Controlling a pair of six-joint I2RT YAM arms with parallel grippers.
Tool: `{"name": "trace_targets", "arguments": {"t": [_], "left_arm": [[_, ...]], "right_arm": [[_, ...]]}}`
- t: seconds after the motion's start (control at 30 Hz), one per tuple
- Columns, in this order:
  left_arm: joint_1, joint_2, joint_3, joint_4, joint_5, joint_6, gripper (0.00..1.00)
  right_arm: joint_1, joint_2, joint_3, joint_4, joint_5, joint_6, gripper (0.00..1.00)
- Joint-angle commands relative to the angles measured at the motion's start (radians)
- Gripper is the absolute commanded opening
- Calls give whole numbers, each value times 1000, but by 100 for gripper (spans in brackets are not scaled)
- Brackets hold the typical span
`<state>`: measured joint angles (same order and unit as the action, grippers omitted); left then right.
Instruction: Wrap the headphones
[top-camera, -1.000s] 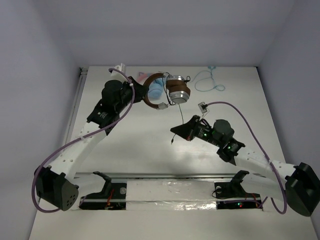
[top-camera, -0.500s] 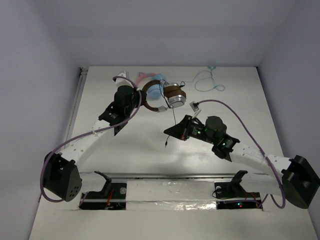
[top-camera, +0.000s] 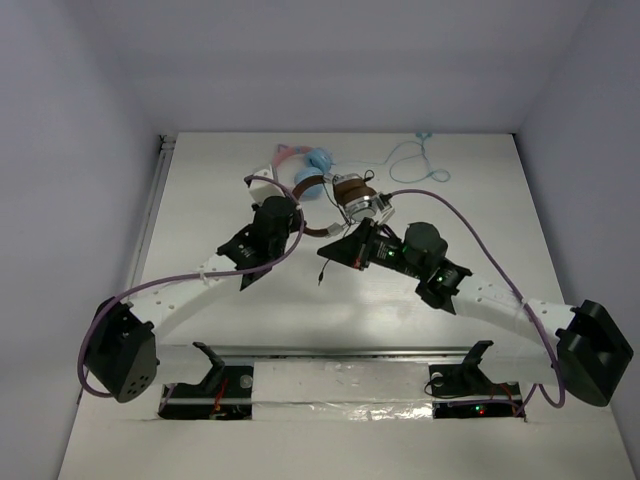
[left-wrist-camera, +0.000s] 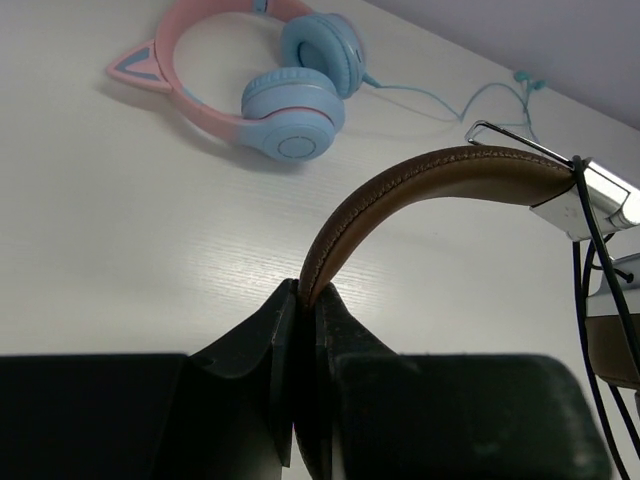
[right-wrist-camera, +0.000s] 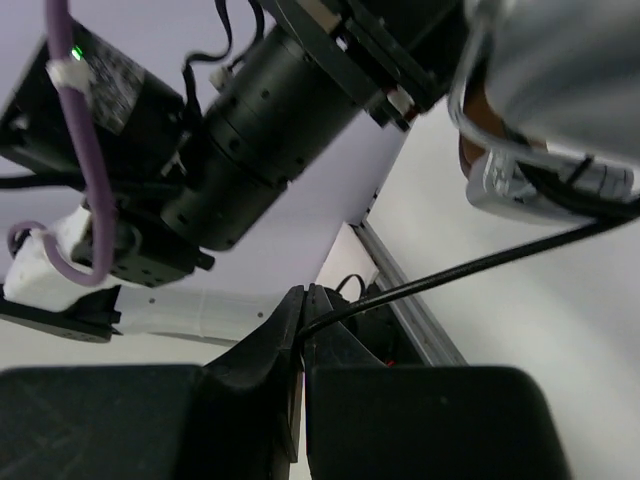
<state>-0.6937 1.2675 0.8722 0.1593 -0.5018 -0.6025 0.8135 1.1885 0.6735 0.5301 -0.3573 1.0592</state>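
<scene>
The headphones have a brown headband, silver earcups and a thin black cable. They hang above the table's middle back. My left gripper is shut on the headband's middle; in the top view it is left of the earcups. My right gripper is shut on the black cable, just below and left of the earcups. The cable runs taut from my jaws up to the earcups, with turns round them, and its loose end dangles below.
Light blue and pink headphones lie at the back of the table, also in the left wrist view, with their light blue cable trailing right. The two wrists are very close together. A metal rail runs along the near edge.
My left arm has lowered the headphones. My right gripper has moved left and up with the cable, closing on the earcups.
</scene>
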Motion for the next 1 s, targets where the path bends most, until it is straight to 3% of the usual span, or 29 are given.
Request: {"name": "trace_targets", "arguments": {"t": [0.0, 0.23, 0.6, 0.97], "left_arm": [[-21, -43, -36, 106, -99, -16, 0], [-53, -88, -113, 117, -103, -45, 0], [-138, -122, -156, 92, -141, -69, 0], [-181, -91, -122, 59, -165, -66, 0]], "right_arm": [[26, -13, 54, 132, 19, 70, 1], [26, -32, 1, 238, 216, 171, 3], [26, 14, 63, 134, 461, 254, 10], [26, 72, 32, 179, 652, 338, 12]]}}
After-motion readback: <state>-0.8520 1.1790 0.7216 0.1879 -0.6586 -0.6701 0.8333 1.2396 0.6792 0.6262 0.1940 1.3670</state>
